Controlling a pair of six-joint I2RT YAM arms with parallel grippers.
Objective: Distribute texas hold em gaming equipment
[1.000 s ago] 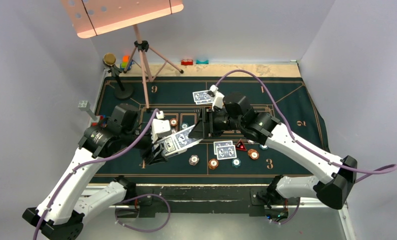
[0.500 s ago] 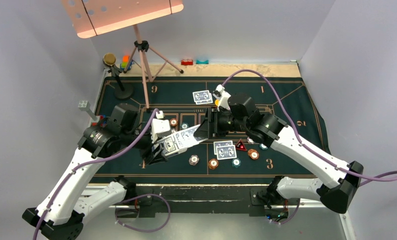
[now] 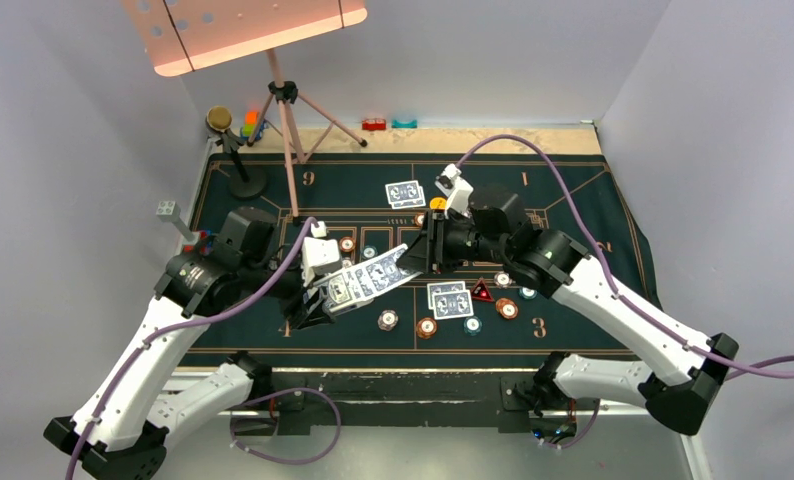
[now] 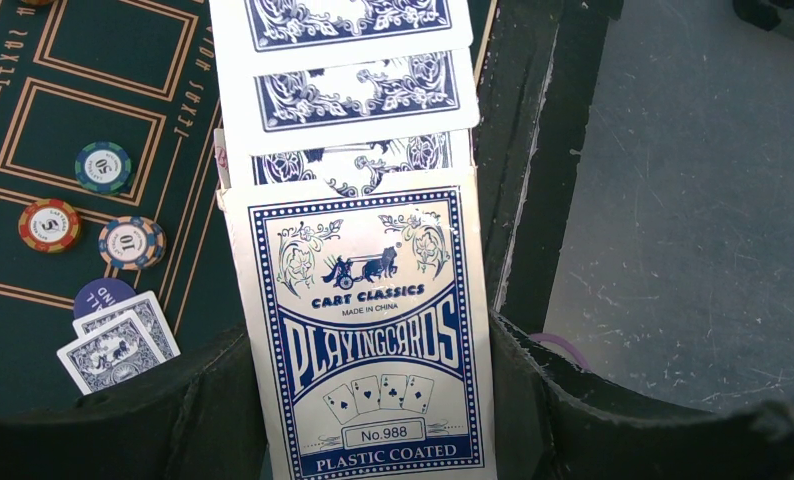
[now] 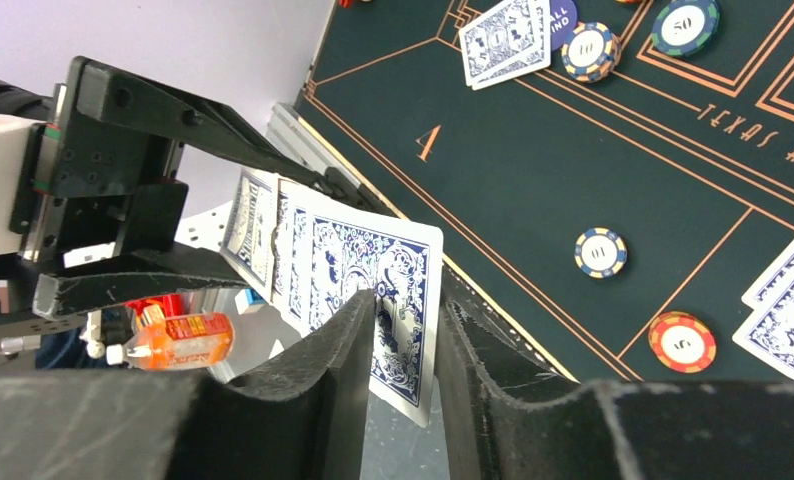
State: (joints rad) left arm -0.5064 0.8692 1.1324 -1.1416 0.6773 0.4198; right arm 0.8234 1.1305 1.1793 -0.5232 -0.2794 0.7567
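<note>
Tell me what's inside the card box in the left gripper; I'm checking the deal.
Blue-backed playing cards stick out of the card box; any deeper inside are covered.

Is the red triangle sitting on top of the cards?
No, the red triangle lies on the green mat beside two face-down cards.

Six playing cards (image 3: 406,193) lie face down in three pairs, and at least three more fan out of one card box (image 4: 368,330). Ten poker chips (image 3: 427,327) show from above, a couple half hidden. One red triangular marker (image 3: 482,291), one yellow disc (image 3: 438,203), one blue disc (image 4: 101,296)
</note>
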